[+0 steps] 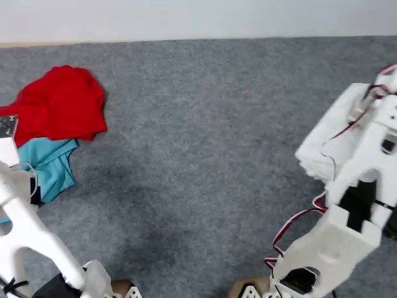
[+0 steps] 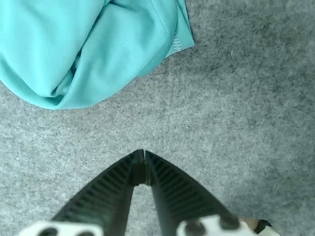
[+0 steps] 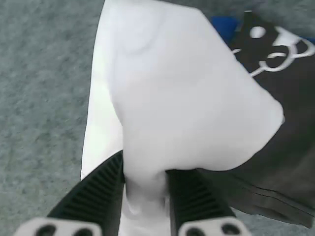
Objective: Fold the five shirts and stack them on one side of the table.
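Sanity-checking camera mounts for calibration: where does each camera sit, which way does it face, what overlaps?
High view: fixed overhead, looking down on the grey table; left arm and right arm show.
Left wrist view: on the left arm, facing down past the shut left gripper at the teal shirt.
Right wrist view: on the right arm, facing down past the right gripper, shut on the white shirt.
Shared: high view also shows both shirts.

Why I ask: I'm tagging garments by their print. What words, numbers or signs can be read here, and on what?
None can be read.
On the black shirt: a white print, blurred, unreadable.
On the small dark board at the high view's left edge: too small to tell.
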